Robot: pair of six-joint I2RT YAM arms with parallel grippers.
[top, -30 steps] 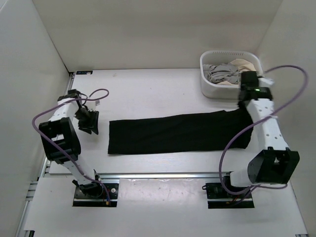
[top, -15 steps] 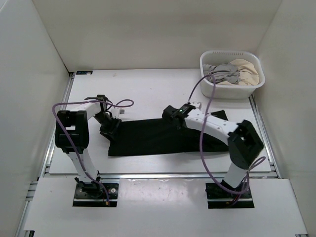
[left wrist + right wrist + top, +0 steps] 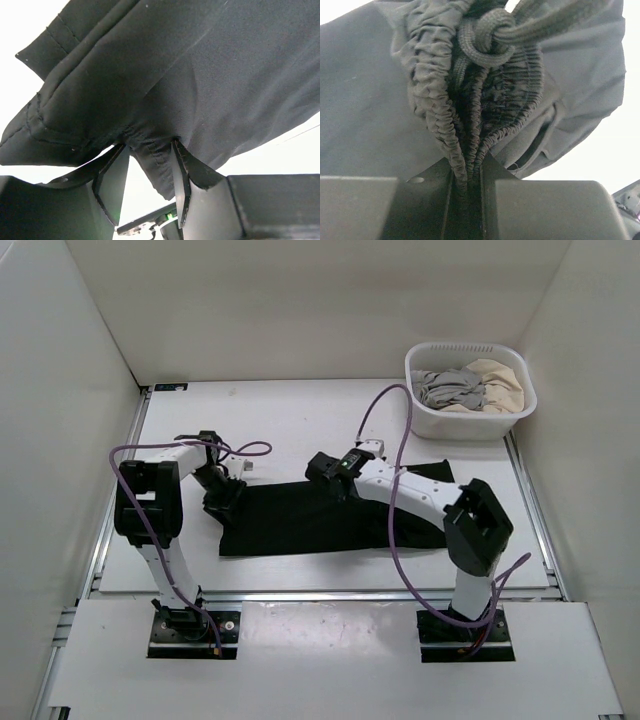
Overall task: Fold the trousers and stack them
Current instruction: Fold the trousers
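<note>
Nearest us, our left hand (image 3: 149, 150) is part open around a bunched hem corner of the trousers (image 3: 300, 525), with bare table showing between its fingers (image 3: 112, 185). From that hand the black cloth lies along the counter (image 3: 300, 420), passing under the right arm. Our right hand (image 3: 466, 165) is pressed together on the gathered waistband (image 3: 470, 100), the drawstring knot (image 3: 487, 37) just past its fingertips. Well beyond it, a white basket (image 3: 420, 420) holds a grey garment (image 3: 450, 390) and a beige garment (image 3: 502, 380).

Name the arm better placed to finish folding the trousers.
Right. The right gripper is shut on the trousers at the gathered waistband, over the legs' middle; the left gripper sits at the hem end.
</note>
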